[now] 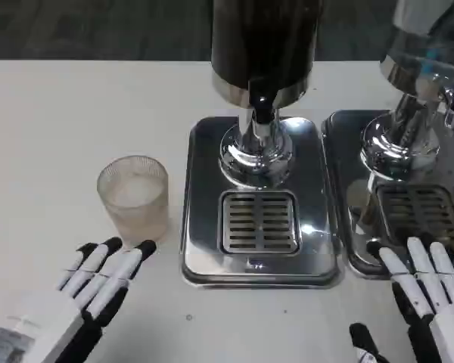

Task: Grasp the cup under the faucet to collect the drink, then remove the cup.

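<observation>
A clear frosted plastic cup [133, 198] stands upright on the white table, left of the drink dispenser. The dispenser's dark tank [263, 41] rises over a black faucet [262, 110] and a chrome base with a slotted drip grate [259, 221]. Nothing stands on the grate. My left hand [94, 283] lies at the lower left, fingers stretched toward the cup and just short of it, holding nothing. At the lower right, my right hand [431, 299] has its fingers spread, their tips over the front edge of the second tray.
A second dispenser [412, 98] with its own chrome tray [363, 227] and grate stands on the right, close beside the first. The white table [60, 113] stretches left and behind the cup. A dark floor lies past the table's far edge.
</observation>
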{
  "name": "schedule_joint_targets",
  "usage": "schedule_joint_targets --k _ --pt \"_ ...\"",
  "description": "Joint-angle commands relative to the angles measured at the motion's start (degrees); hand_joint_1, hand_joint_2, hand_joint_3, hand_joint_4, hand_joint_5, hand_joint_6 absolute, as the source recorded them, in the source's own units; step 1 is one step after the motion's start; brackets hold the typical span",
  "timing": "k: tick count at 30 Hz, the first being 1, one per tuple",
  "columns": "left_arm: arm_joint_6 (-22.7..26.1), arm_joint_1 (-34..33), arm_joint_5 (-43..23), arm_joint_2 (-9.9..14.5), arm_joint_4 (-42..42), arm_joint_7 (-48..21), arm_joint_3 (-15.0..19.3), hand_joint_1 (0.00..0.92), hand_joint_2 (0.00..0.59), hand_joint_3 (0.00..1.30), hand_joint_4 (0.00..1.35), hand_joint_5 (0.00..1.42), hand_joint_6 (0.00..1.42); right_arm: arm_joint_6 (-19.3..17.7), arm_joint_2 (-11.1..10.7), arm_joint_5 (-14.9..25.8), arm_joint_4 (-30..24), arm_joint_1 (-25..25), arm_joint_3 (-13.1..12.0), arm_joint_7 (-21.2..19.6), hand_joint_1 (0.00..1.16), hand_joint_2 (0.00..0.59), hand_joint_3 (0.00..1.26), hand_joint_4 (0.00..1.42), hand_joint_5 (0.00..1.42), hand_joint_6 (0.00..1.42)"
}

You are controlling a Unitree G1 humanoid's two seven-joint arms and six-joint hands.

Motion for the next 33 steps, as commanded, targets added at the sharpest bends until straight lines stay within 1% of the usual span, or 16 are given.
schedule_joint_targets --k 1,13,19,24,28,33 --pt "0.26 0.42 -0.02 0.69 -0.12 0.20 0.19 0.000 0.108 0.00 0.00 0.00 0.00 -0.06 0.22 0.74 0.62 0.11 -0.16 -0.05 0.43 0.437 0.14 0.00 0.00 0.02" --pt "0.22 0.48 -1.34 0.97 0.18 -0.40 0.22 0.000 0.111 0.00 0.00 0.00 0.00 -0.09 0.39 1.29 0.80 -0.03 0.01 0.24 0.43 0.437 0.14 0.00 0.00 0.02" --pt "-2.43 -0.40 -4.44 0.34 1.69 1.49 0.76 0.000 0.101 0.00 0.00 0.00 0.00 -0.42 0.78 1.97 0.95 -0.25 0.32 -0.08 0.43 0.437 0.15 0.00 0.00 0.02" --pt "-3.72 -3.35 -9.89 -1.24 5.07 1.75 1.21 0.000 0.082 0.00 0.00 0.00 0.00 -0.25 1.32 2.58 1.12 -1.37 0.83 0.28 0.43 0.437 0.15 0.00 0.00 0.02" --pt "-4.13 -7.09 -14.01 -2.44 9.08 1.29 1.23 0.000 0.063 0.00 0.00 0.00 0.00 -0.27 2.07 3.01 1.18 -2.32 1.33 0.36 0.43 0.437 0.15 0.00 0.00 0.03" --pt "-4.88 -13.89 -18.23 -3.33 16.32 0.45 0.81 0.000 0.053 0.00 0.00 0.00 0.00 -0.11 3.29 2.62 1.61 -3.49 2.84 0.38 0.43 0.437 0.16 0.00 0.00 0.04"
